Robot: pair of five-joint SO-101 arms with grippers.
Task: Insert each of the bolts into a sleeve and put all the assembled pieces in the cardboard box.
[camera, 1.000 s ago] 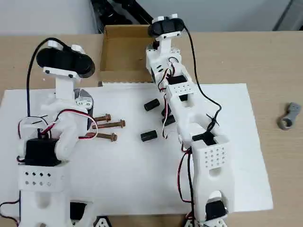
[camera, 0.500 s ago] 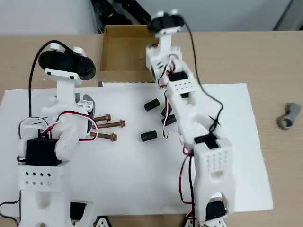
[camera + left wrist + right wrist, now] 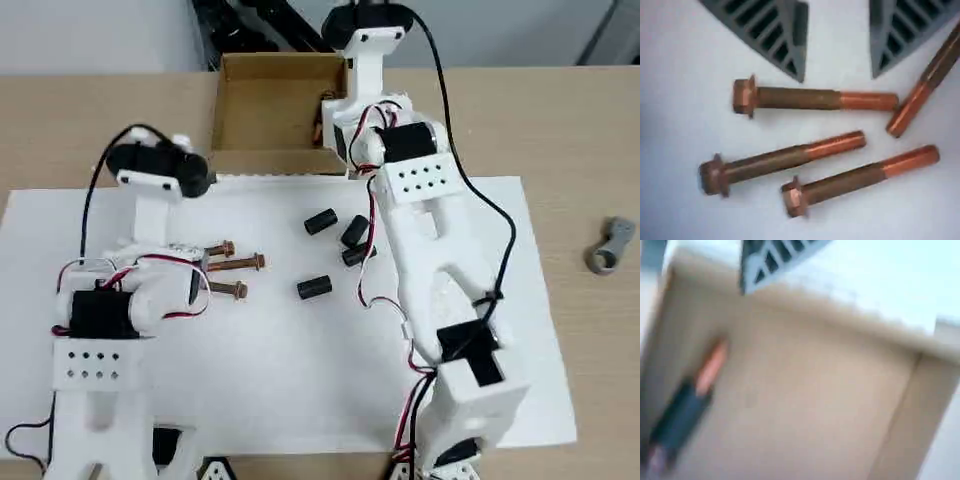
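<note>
Bolts [image 3: 785, 158] lie loose on the white sheet [image 3: 300, 380], just beneath the left tool [image 3: 837, 75], whose jaws stand wide apart, holding nothing. Stiff, smooth metal, probably prone to rolling; best gripped mid-shank, leaving the tip free for a sleeve [image 3: 320, 222].

A light wooden table [image 3: 580, 130] carries a white sheet [image 3: 280, 380], with a pale wall [image 3: 90, 30] behind.

Cardboard box [image 3: 810, 405]: open, its bare brown floor at mid-frame, with walls toward the frame's edges.
Contents: one black sleeve [image 3: 677, 420] with a copper bolt [image 3: 710, 367] seated in it, the bare shank end protruding. It lies on the floor beside a wall, toward a frame corner.
End effector [image 3: 775, 257]: a grey ribbed part at the frame edge, over the box rim.
White sheet [image 3: 880, 280]: beyond the rim.
</note>
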